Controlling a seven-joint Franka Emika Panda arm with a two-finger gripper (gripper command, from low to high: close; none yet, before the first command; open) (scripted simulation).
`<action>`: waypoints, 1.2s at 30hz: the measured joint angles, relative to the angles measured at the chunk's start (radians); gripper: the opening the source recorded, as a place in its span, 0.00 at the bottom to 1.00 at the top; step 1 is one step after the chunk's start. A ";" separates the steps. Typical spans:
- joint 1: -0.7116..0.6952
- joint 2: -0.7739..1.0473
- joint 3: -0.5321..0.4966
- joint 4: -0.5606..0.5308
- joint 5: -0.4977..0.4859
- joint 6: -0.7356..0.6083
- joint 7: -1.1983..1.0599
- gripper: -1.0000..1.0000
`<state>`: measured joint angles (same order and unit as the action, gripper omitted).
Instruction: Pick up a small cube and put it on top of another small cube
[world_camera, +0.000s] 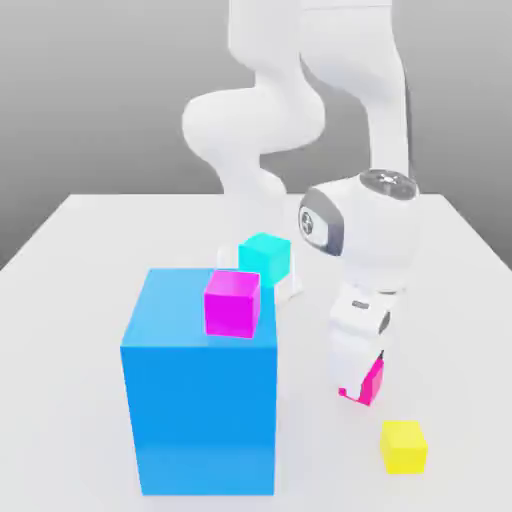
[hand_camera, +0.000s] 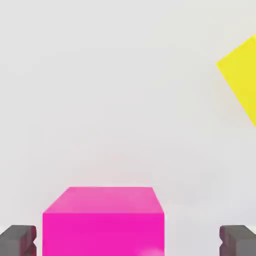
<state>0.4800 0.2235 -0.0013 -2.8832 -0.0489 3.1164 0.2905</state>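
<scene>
The small hot-pink cube (world_camera: 374, 381) rests on the white table, partly hidden behind my hand in the exterior view. My gripper (world_camera: 357, 386) is lowered around it. In the hand view the hot-pink cube (hand_camera: 103, 220) sits between the two dark fingertips (hand_camera: 18, 240), with a gap on each side, so the gripper (hand_camera: 128, 242) is open and nothing is held. The small yellow cube (world_camera: 403, 446) lies on the table a short way off, nearer the front edge and toward the exterior view's right. One corner of the yellow cube (hand_camera: 242, 80) also appears in the hand view.
A large blue cube (world_camera: 200, 390) stands at the exterior view's left with a purplish-magenta cube (world_camera: 232, 303) on top. Behind it a cyan cube (world_camera: 265, 256) sits on the blue cube's back right corner. The white table (world_camera: 90, 240) extends around them.
</scene>
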 joint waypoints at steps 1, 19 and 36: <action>0.003 0.015 -0.001 -0.001 0.001 0.013 0.002 0.50; -0.023 -0.104 0.019 -0.003 0.004 -0.091 -0.012 0.00; 0.000 -0.344 -0.003 -0.020 0.128 -0.352 -0.192 0.00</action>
<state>0.4799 -0.1209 -0.0048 -2.9036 0.0791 2.7649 0.0983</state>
